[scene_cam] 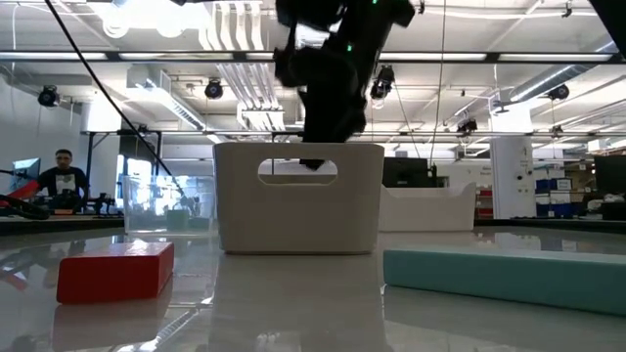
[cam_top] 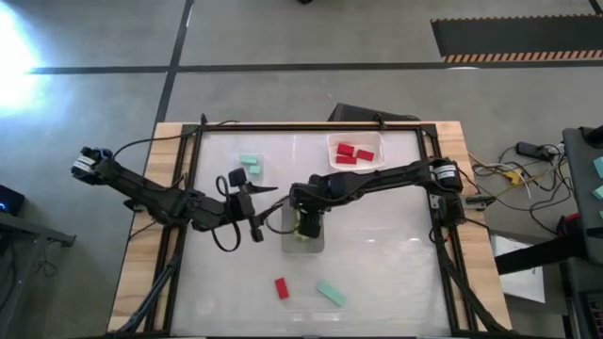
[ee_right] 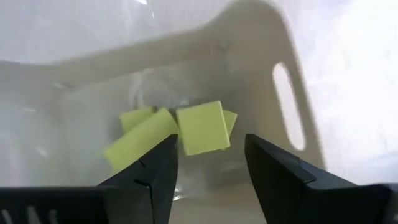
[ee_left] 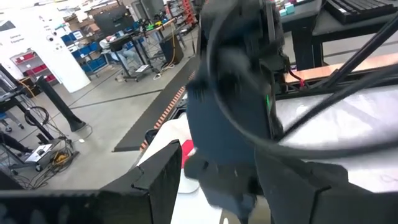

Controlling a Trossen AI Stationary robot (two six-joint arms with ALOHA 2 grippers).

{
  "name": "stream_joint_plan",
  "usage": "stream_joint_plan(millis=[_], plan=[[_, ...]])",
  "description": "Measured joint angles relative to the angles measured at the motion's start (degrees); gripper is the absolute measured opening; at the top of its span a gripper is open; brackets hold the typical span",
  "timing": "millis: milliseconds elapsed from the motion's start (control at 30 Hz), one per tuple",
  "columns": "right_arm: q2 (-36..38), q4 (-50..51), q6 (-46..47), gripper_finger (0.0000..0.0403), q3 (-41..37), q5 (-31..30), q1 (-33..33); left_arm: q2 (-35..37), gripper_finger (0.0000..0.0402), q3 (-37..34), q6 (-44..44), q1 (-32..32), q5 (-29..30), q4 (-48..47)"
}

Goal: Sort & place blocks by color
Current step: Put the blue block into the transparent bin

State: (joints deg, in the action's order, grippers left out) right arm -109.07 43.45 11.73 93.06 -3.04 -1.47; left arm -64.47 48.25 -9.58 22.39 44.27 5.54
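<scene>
lying flat, yellow-green blocks [ee_right: 198, 127] overlapping, axes mixed

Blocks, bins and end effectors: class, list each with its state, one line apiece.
Yellow-green blocks: in middle bin.
Red blocks: in far bin.
Red block: loose on table.
Teal block: loose on table.
Right end effector: open over middle bin.
Left end effector: beside middle bin.

floor [cam_top: 311, 33]: grey concrete | ceiling lights [scene_cam: 147, 15]: bright | shelving [scene_cam: 562, 186]: possibly stocked
</scene>
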Motion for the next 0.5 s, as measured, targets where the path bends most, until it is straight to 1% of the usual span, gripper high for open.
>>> stream_joint_plan(millis=[267,400,500], plan=[[7.7,1.3,4.5,0.0175,0.0,0.3,-4.9,0.0,0.0187,0.0,0.2,0.1,-0.1,-0.2],[10.4,2.2,8.8,0.0173,-0.1,0.1,-8.8,0.0,0.0187,0.0,0.3,0.1,-0.1,-0.2],[10.9,2.7,13.4,0.0167,-0.1,0.2,-12.2,0.0,0.0187,0.0,0.3,0.1,-0.1,0.0]])
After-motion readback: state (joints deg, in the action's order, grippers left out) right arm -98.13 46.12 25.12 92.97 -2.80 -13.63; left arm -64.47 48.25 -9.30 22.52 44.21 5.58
